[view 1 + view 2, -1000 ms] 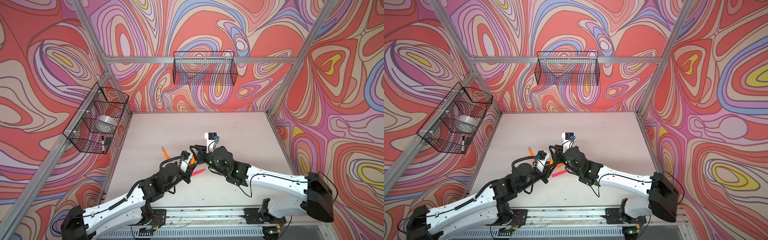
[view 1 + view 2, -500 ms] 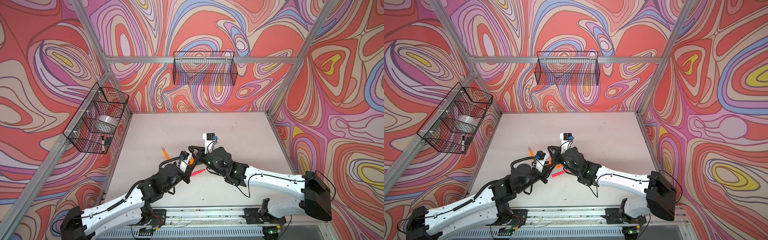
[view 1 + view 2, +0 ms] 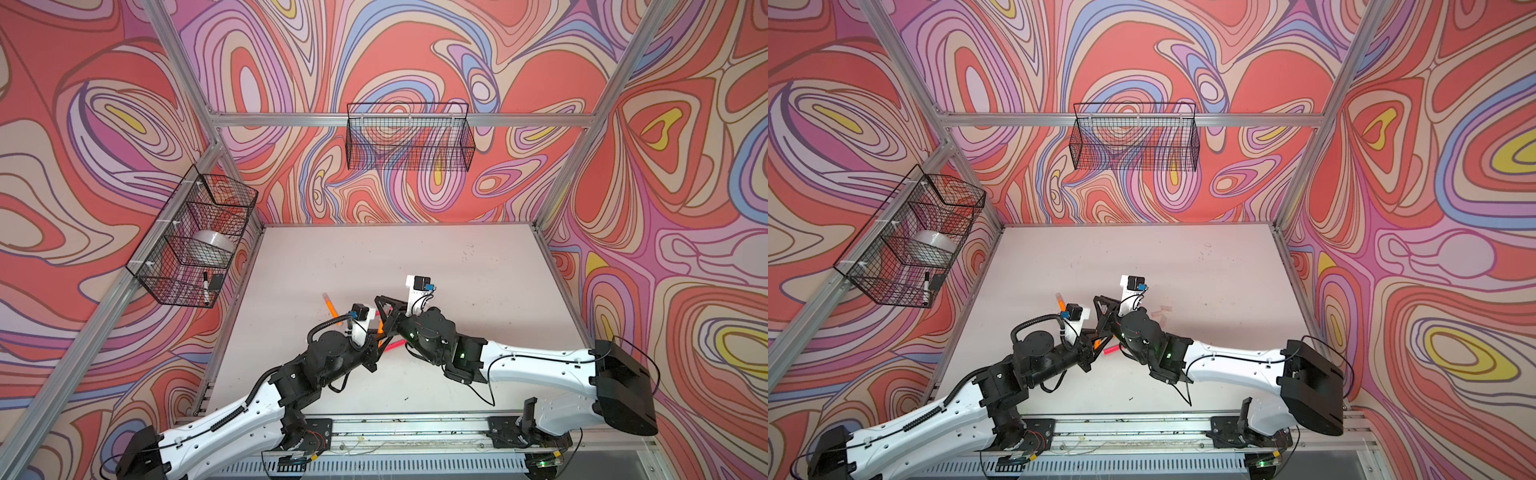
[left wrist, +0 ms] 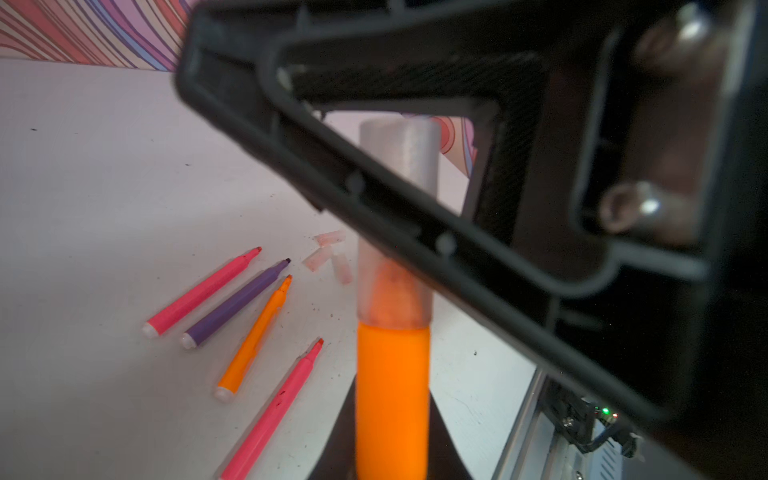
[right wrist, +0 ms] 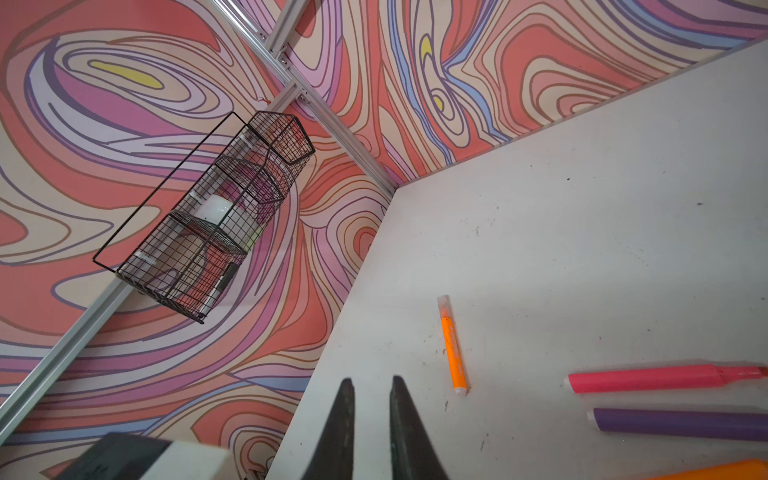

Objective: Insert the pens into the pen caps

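One orange pen (image 4: 392, 374) is held off the bench (image 4: 83, 187), its tip inside a clear cap (image 4: 399, 166). The left tool (image 4: 392, 415) is clamped on the pen barrel and the right tool (image 5: 370, 399) is closed on the cap. Four uncapped pens (image 4: 237, 303) and loose caps (image 4: 328, 251) lie on the bench nearby.

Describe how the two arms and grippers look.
The left arm and right arm have white shells, black joints and thin black cables; the left also has a ribbed black hose. The left gripper and right gripper are black, with tapered fingers.
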Motion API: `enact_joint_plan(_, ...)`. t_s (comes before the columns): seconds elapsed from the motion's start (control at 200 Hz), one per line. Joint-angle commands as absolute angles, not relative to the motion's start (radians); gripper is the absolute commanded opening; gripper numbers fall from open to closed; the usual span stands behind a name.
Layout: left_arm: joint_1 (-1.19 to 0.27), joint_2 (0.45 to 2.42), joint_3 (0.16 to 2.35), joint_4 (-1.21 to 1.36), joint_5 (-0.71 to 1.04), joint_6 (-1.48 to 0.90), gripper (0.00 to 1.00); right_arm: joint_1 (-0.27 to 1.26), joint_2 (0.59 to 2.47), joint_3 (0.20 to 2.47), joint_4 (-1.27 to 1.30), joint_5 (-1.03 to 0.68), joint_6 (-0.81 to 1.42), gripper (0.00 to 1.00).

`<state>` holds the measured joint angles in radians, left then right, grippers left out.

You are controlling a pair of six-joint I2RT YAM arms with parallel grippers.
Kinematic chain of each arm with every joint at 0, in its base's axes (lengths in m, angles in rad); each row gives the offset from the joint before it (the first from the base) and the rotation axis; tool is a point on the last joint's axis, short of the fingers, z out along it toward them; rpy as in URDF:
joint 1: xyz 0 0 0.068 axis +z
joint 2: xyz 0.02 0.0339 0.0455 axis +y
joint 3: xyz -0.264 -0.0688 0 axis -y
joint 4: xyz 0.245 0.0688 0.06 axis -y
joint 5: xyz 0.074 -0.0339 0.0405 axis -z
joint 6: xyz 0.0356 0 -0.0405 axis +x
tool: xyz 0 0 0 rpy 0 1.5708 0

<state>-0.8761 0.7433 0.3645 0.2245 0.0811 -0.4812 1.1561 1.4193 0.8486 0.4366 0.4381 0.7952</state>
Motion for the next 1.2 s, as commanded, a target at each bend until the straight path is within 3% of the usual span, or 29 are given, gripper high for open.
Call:
enact_joint_plan(0.0, -0.713, 0.804, 0.354, 0.682, 0.104, -0.654, 0.00, 1.239, 1.408, 0.786, 0.318, 0.336, 0.826, 0.00)
enact_joint_plan(0.11, -0.536, 0.927, 0.363, 0.883, 0.400, -0.763, 0.00, 1.249, 1.365, 0.733, 0.364, 0.328, 0.799, 0.00)
enact_joint_plan(0.205, -0.494, 0.982, 0.406, 0.888, 0.484, -0.731, 0.00, 1.249, 1.343, 0.707, 0.363, 0.332, 0.797, 0.00)
enact_joint_plan(0.436, -0.530, 0.851, 0.469, 0.507, 0.138, -0.438, 0.00, 1.266, 1.388, 0.773, 0.222, 0.386, 0.875, 0.00)
enact_joint_plan(0.606, -0.673, 0.790, 0.465, 0.459, -0.245, -0.232, 0.00, 1.291, 1.463, 0.843, 0.140, 0.390, 0.952, 0.00)
enact_joint_plan(0.686, -0.714, 0.792, 0.461, 0.480, -0.331, -0.182, 0.00, 1.302, 1.490, 0.866, 0.104, 0.413, 0.976, 0.00)
enact_joint_plan(0.856, -0.753, 0.829, 0.427, 0.550, -0.397, -0.157, 0.00, 1.302, 1.485, 0.868, 0.104, 0.429, 0.979, 0.00)
enact_joint_plan(1.117, -0.753, 0.819, 0.413, 0.495, -0.306, -0.228, 0.00, 1.301, 1.456, 0.854, 0.138, 0.452, 0.919, 0.00)
enact_joint_plan(1.197, -0.753, 0.794, 0.384, 0.479, -0.277, -0.256, 0.00, 1.302, 1.435, 0.848, 0.140, 0.491, 0.897, 0.25)
